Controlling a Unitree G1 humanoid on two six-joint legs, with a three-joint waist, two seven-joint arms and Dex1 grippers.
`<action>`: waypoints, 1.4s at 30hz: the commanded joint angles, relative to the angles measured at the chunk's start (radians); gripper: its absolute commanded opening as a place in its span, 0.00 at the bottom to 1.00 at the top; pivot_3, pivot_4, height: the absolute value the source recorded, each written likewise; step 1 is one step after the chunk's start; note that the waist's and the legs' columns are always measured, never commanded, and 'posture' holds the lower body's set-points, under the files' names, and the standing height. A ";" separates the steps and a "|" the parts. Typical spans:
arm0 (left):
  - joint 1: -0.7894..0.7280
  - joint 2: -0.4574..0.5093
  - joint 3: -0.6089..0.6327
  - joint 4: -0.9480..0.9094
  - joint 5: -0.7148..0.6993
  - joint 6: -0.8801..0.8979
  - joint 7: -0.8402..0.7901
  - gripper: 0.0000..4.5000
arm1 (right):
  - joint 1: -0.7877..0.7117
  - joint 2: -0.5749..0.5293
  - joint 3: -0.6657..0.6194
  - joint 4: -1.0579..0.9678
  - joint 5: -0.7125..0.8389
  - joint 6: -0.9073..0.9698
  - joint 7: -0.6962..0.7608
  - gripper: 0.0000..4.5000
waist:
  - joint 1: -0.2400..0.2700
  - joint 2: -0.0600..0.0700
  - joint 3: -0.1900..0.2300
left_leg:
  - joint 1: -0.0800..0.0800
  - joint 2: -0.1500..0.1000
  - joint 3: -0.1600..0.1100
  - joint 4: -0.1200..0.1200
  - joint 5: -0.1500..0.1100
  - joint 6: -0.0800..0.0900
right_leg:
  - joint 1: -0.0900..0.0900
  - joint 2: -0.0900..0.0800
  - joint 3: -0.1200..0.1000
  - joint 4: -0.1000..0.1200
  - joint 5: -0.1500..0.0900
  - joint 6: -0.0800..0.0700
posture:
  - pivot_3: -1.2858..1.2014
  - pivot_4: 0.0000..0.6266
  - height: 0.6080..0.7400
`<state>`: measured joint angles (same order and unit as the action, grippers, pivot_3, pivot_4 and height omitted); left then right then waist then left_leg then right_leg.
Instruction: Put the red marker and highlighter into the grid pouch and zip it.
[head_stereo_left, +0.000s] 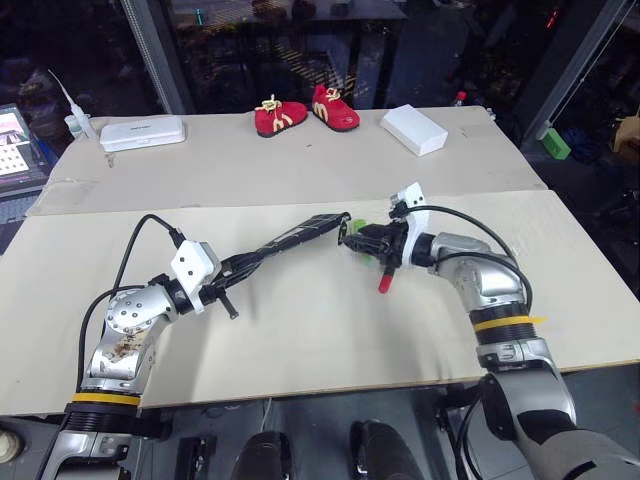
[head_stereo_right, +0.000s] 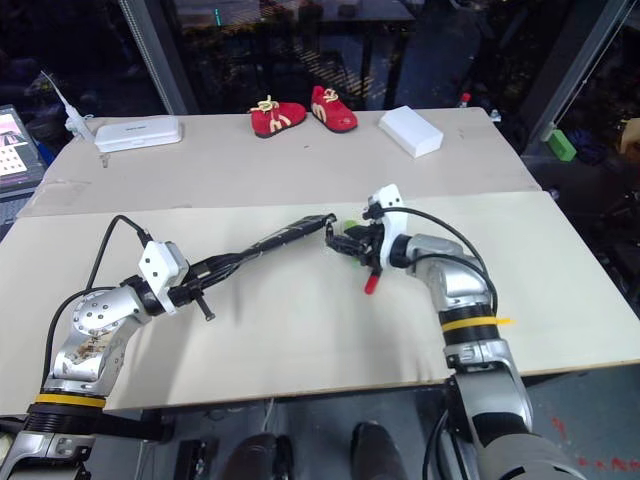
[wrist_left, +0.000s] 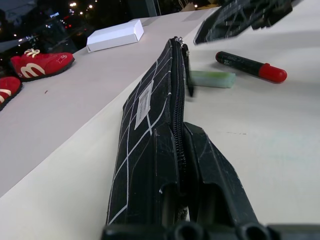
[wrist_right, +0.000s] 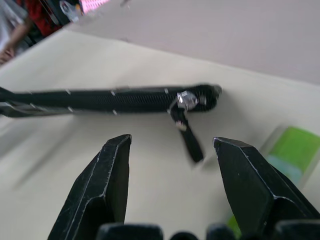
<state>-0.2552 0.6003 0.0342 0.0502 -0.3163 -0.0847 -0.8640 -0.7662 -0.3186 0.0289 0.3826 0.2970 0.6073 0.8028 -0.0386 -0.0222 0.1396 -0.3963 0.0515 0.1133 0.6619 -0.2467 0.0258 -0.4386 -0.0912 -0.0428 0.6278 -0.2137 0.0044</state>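
The left tool (head_stereo_left: 240, 265) is clenched on one end of the grid pouch (head_stereo_left: 300, 236), holding it on edge above the worktop (head_stereo_left: 300, 340) with the zipper side up, the pouch stretching from the tool toward the middle of the worktop. The zipper slider (wrist_right: 187, 99) sits at the pouch's far end, and its black pull strap (wrist_right: 189, 140) hangs down from it. The right tool (wrist_right: 172, 150) faces that end with its jaws spread and nothing between them, just short of the strap. The highlighter (wrist_left: 212, 79) lies flat on the worktop just beside the pouch's far end, under the right tool. The red marker (wrist_left: 250, 66) lies just beyond it, apart from the pouch. Near the worktop's far edge stand a pair of red baby shoes (head_stereo_left: 300, 112), a white box (head_stereo_left: 414, 129) and a white case (head_stereo_left: 142, 132).
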 joint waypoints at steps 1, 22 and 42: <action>0.001 0.001 0.030 -0.044 -0.013 0.001 0.003 0.00 | -0.025 0.024 0.007 0.022 -0.005 -0.048 0.001 0.65 | 0.001 0.000 0.000 | 0.000 0.000 0.000 0.000 0.000 0.000 | 0.000 0.000 0.000 0.000 0.000 0.000 | 0.52 0.24 1.00; 0.024 -0.007 0.035 -0.100 -0.017 0.046 0.011 0.00 | -0.139 0.096 0.021 0.264 -0.070 -0.231 0.041 0.21 | -0.002 0.000 0.000 | 0.000 0.000 0.000 0.000 0.000 0.000 | 0.000 0.000 0.000 0.000 0.000 0.000 | 0.52 0.24 1.00; -0.006 -0.022 0.029 -0.105 -0.010 0.069 0.015 0.00 | -0.033 0.104 0.295 -0.076 -0.108 -0.174 0.320 0.01 | -0.001 0.000 0.000 | 0.001 0.000 -0.001 0.000 0.000 0.000 | 0.000 0.000 0.000 0.001 0.000 0.000 | 0.52 0.24 1.00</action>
<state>-0.2368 0.5800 0.0590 -0.0288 -0.3175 -0.0144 -0.8466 -0.7879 -0.2335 0.3049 0.3325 0.2018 0.4622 1.1196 -0.0399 -0.0222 0.1396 -0.3950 0.0517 0.1120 0.6619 -0.2466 0.0256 -0.4383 -0.0913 -0.0426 0.6290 -0.2137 0.0044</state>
